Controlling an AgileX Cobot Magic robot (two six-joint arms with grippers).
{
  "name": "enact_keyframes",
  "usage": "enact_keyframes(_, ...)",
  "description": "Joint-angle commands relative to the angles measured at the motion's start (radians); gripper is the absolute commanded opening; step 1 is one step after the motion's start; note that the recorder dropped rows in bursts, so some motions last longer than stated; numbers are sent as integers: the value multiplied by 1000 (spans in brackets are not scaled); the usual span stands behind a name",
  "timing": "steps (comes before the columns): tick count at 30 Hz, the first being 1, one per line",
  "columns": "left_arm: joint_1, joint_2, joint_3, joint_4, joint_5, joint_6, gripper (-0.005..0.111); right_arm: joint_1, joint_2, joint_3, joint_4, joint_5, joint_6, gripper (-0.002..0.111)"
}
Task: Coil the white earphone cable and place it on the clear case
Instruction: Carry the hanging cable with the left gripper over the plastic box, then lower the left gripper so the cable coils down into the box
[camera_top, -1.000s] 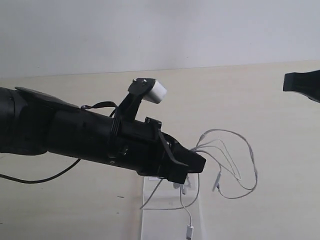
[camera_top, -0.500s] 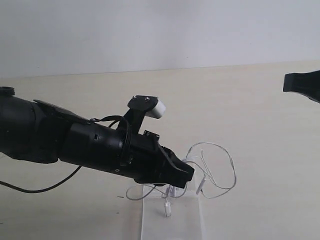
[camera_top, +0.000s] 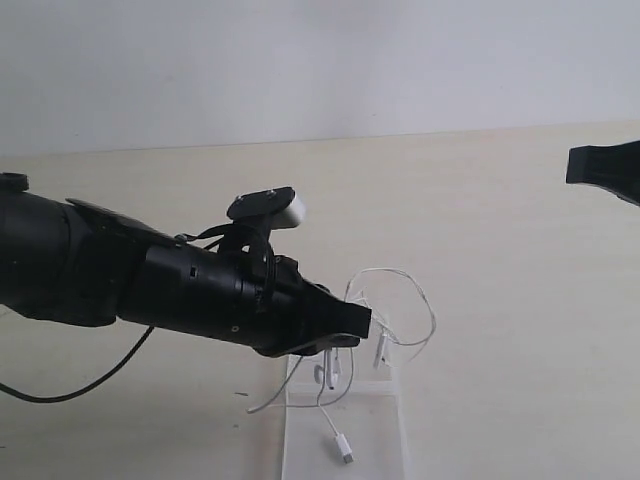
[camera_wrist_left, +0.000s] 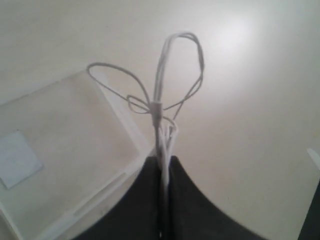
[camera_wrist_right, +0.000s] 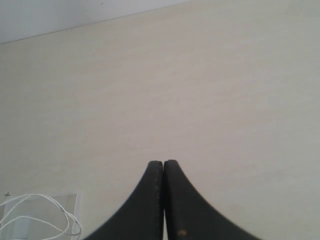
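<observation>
Over the table (camera_top: 500, 220), low in the exterior view: your left gripper (camera_top: 362, 322), arm stretched nearly level from the left and tipped slightly down, jaws pinching the white earphone cable (camera_wrist_left: 159, 100). The cable's loops fan out past the tips, and its strands and plug end hang over the clear case (camera_top: 385, 440) lying flat just below. At the right edge: your right gripper (camera_wrist_right: 163, 163), jaws pressed together on nothing, well apart from cable and case.
</observation>
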Motion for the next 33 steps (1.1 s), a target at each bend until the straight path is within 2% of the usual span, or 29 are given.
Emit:
enact_keyframes(1, -4, -1, -4, -7, -28, -65, 0, -5, -3, -2, -14, -7, -7, 0)
enact_keyframes(14, -4, -1, 41, -7, -61, -164, 0, -5, -3, -2, -14, -9, -7, 0)
enact_keyframes(33, -7, 26, 29, -7, -52, -262, 0, -5, -3, -2, -14, -21, -7, 0)
